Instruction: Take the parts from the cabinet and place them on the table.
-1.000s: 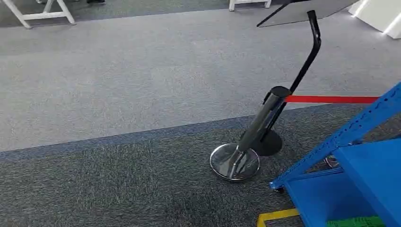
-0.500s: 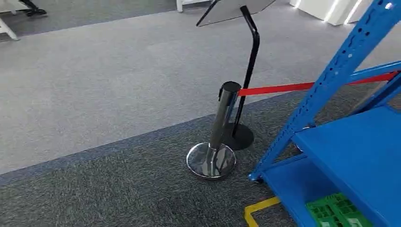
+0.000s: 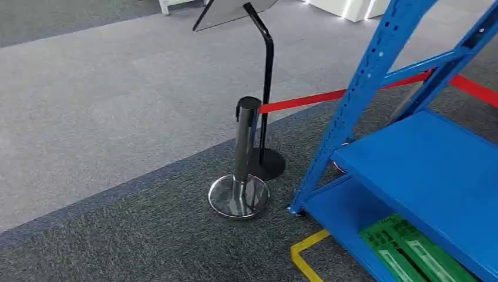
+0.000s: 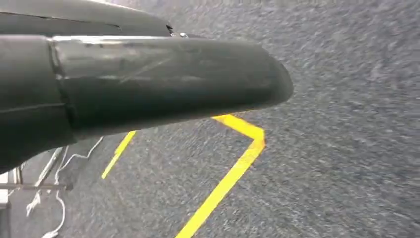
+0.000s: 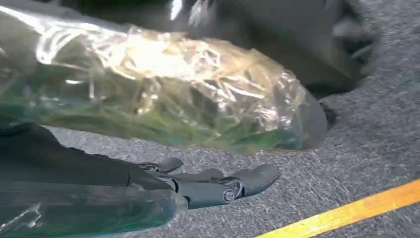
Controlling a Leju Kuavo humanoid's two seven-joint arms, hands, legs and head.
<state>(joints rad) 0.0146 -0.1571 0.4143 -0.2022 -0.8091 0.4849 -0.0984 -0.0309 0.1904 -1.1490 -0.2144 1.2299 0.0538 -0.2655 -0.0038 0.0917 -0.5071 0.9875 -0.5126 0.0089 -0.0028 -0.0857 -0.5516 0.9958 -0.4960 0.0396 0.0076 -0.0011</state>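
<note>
Camera has swung since a second ago: the whole head view has slid across, so that's the robot turning, not the things moving. More of the blue rack point(image 3: 364, 76) is in frame, with green crates point(image 3: 411, 252) on its bottom shelf.

Task thing: none at the right hand, just clear crinkled film over the hand itself. It runs along a digit close to the camera point(image 5: 252, 177), with the dark tip showing at the end. More film shows at the base of the fingers.

Risks as I judge them:
- Fingers lie stretched out nearly flat, not curled round anything. The film covers the hand's own digit, and no part is pinched or resting there. Slick film plus a turning body could let a part, once held, slide off past the fingertips onto the carpet.
- The stanchion point(image 3: 244, 147), its red belt point(image 3: 305, 101) and the black sign stand point(image 3: 267, 88) stand close to the rack's corner post. A wide swing or step could snag the belt or knock a base.
- The rack upright is near, so the arm could clip it.

Pose: the right arm hangs low with its fingers pointing over the carpet, a yellow floor line point(image 5: 346, 210) beyond the tips. Left hand: I can't tell the state of its fingers.
</note>
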